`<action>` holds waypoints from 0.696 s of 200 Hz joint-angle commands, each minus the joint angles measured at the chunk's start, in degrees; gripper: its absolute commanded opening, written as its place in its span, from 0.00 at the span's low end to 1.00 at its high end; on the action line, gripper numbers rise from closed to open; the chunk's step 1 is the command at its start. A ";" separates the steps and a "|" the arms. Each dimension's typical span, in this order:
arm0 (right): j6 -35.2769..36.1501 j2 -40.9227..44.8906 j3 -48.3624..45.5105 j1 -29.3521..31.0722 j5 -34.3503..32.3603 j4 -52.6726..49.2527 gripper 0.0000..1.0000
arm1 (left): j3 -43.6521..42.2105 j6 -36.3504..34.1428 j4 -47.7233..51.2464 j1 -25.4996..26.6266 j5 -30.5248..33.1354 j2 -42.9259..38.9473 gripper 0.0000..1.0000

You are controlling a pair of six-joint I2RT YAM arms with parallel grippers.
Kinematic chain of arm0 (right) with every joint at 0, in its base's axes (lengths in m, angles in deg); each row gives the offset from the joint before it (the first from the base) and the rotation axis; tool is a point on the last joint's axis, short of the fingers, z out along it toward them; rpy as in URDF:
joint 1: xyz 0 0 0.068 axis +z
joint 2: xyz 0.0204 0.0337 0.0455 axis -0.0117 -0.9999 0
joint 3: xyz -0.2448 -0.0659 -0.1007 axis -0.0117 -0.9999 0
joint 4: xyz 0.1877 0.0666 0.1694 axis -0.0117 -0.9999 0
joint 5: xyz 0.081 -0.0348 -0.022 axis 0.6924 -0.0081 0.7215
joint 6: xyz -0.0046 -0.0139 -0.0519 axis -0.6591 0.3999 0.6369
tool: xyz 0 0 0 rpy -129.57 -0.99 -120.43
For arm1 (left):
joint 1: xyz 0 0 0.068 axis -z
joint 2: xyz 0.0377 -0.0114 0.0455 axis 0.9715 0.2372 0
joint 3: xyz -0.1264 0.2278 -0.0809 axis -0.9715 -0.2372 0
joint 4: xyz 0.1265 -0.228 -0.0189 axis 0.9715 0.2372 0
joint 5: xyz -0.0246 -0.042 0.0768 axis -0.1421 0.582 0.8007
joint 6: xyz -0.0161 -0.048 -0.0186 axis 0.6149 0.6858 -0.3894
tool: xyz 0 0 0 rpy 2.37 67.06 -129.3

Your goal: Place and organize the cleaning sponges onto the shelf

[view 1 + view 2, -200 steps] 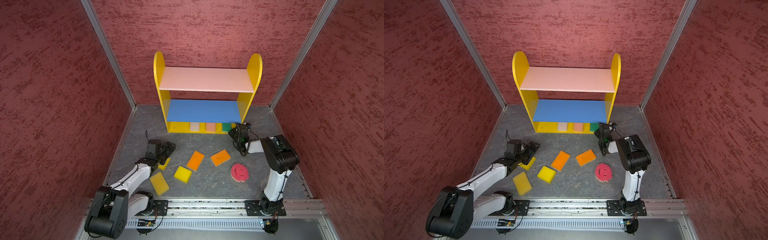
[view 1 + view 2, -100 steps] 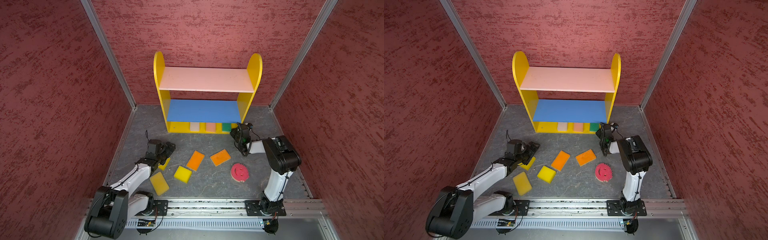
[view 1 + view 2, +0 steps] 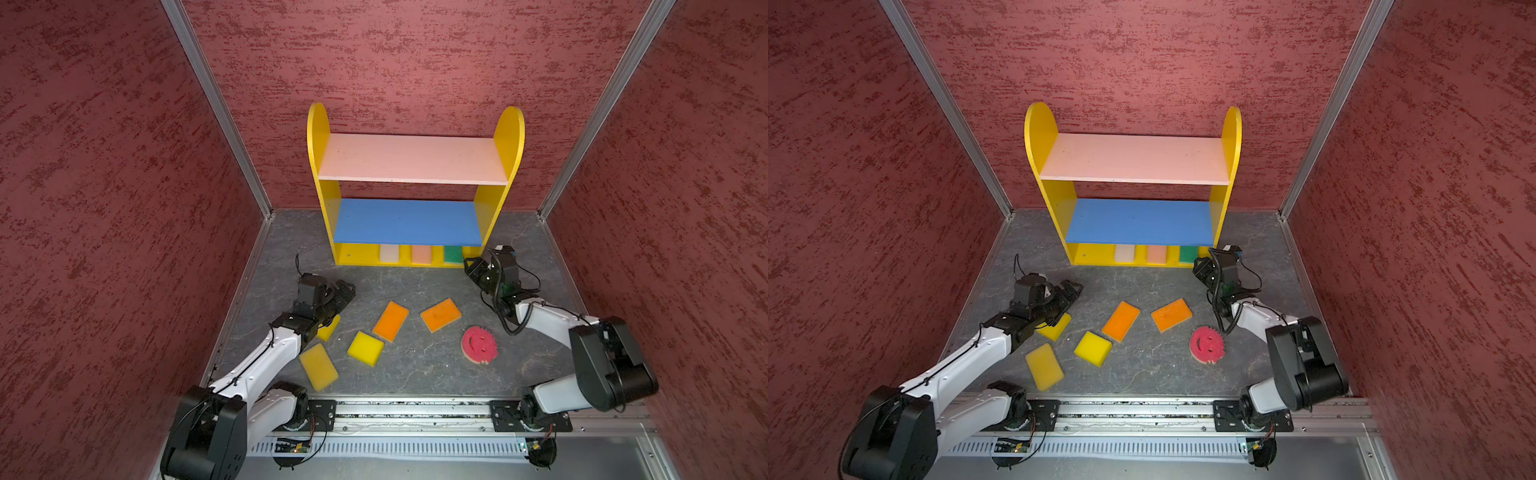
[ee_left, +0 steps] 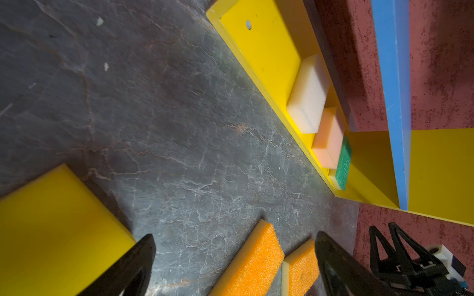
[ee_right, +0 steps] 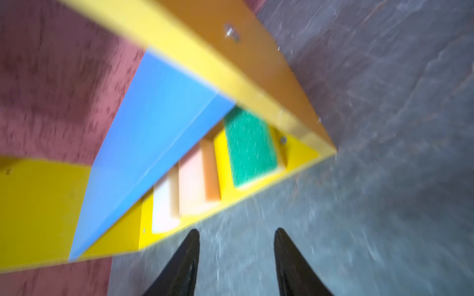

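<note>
Overhead, the shelf stood at the back of a grey bench. Its yellow bottom board held a row of three: a cream sponge, a peach sponge and a green sponge, the green one nearest the right side panel.

The right hand hung just in front of that end, near the green sponge but apart from it. In the right wrist view its fingers were spread and released, with only bare bench between them.

The left hand was low over the bench, opened wide and empty. A first yellow sponge lay just beside one finger, partly hidden under the wrist.

A second yellow sponge, a third yellow sponge, a left orange sponge and a right orange sponge lay loose between the arms. A round pink smiley sponge lay well apart from the right hand.
</note>
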 commanded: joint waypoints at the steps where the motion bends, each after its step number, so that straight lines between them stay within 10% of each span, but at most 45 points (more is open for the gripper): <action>1: 5.17 5.18 -1.50 3.98 1.70 -12.34 0.53 | 2.97 -1.66 1.83 1.96 1.17 0.64 0.97; 61: -2.00 10.84 -11.35 16.64 6.47 -13.06 0.54 | 13.28 -4.24 3.59 11.58 2.56 9.27 0.98; 139: -4.78 22.43 -21.22 18.37 1.12 -17.77 0.55 | 19.42 -3.66 1.85 15.01 4.70 17.43 0.99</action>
